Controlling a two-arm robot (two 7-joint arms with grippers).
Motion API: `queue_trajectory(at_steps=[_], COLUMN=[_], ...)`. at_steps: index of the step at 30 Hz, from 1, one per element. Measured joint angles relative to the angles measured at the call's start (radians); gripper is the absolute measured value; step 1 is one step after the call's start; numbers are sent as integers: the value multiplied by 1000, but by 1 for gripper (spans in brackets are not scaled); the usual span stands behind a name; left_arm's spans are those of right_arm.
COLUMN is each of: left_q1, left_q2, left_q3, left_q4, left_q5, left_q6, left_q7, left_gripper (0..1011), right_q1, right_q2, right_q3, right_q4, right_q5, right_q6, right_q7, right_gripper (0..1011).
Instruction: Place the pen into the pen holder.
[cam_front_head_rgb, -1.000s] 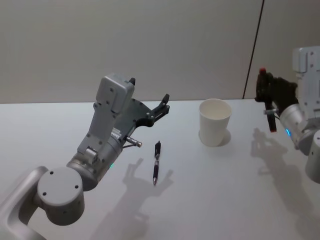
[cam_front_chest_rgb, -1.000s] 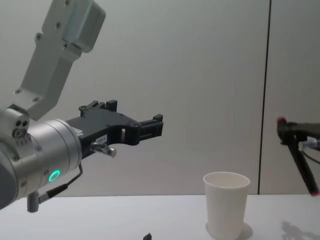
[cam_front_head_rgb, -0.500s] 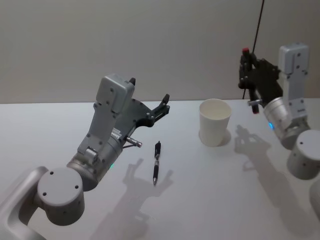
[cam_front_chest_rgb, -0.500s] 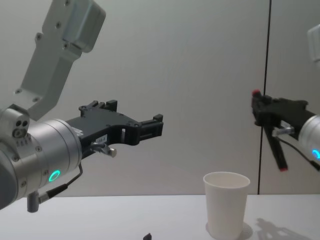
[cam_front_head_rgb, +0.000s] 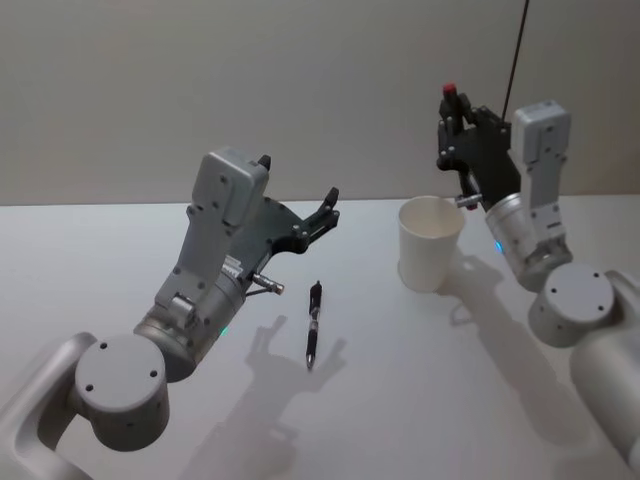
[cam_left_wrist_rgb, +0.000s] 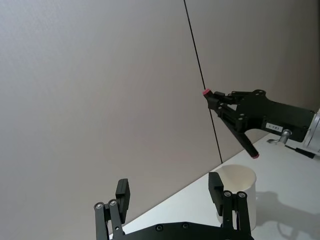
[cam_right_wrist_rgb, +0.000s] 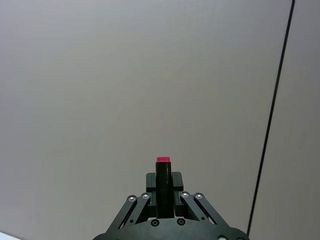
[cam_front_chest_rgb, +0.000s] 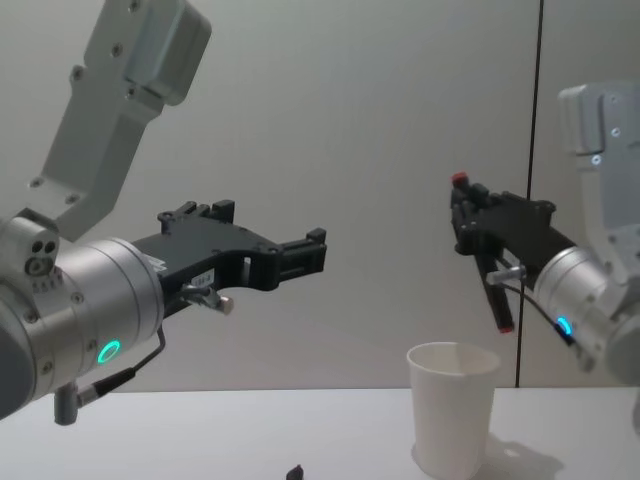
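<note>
A: Where is the pen (cam_front_chest_rgb: 497, 300)?
B: In the air, off the counter (cam_front_head_rgb: 450, 390), carried by the right claw (cam_front_chest_rgb: 463, 222). It is a slim black stick with a red tip at each end. It stands steeply tilted: the upper tip leans toward the robot's left, and the lower tip hangs just above the rim of the pen holder (cam_front_chest_rgb: 452, 415), apart from it.

A: How is it gripped?
B: The right claw's fingers are pressed together on the pen's upper part, pinching it just below the upper red tip. The right wrist view shows the pen (cam_right_wrist_rgb: 163, 177) rising between the two fingers.

A: And the pen holder?
B: A plain white paper cup, upright on the counter, its mouth open, on the robot's right of centre. In the head view the claw and pen sit above and just to the right of its rim. Whether the lower tip lies exactly over the mouth cannot be told.

A: The other arm?
B: The left claw (cam_left_wrist_rgb: 169, 186) hovers above the counter, well to the left of the cup, with its fingers spread wide.

A: Anything else on the counter?
B: A second pen (cam_front_head_rgb: 313, 326), dark, lies flat between the left arm and the cup, well apart from the cup. Behind everything stands a plain wall (cam_front_head_rgb: 250, 80) with one dark vertical seam (cam_front_head_rgb: 515, 50)
</note>
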Motion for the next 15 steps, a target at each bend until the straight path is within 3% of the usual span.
queue_trajectory(at_steps=[11,15], left_q1=[0,0], left_q2=[0,0], left_q3=[0,0], left_q4=[0,0], left_q5=[0,0], left_q6=[0,0], left_q7=[0,0], left_gripper=[1002,1002], right_q1=[133,159], right_q2=[-49,-59], right_q3=[-11,-12], right_q4=[286,343], right_q5=[-2,0], right_q6=[-178,-212], right_q7=[0,2], right_gripper=[168,168])
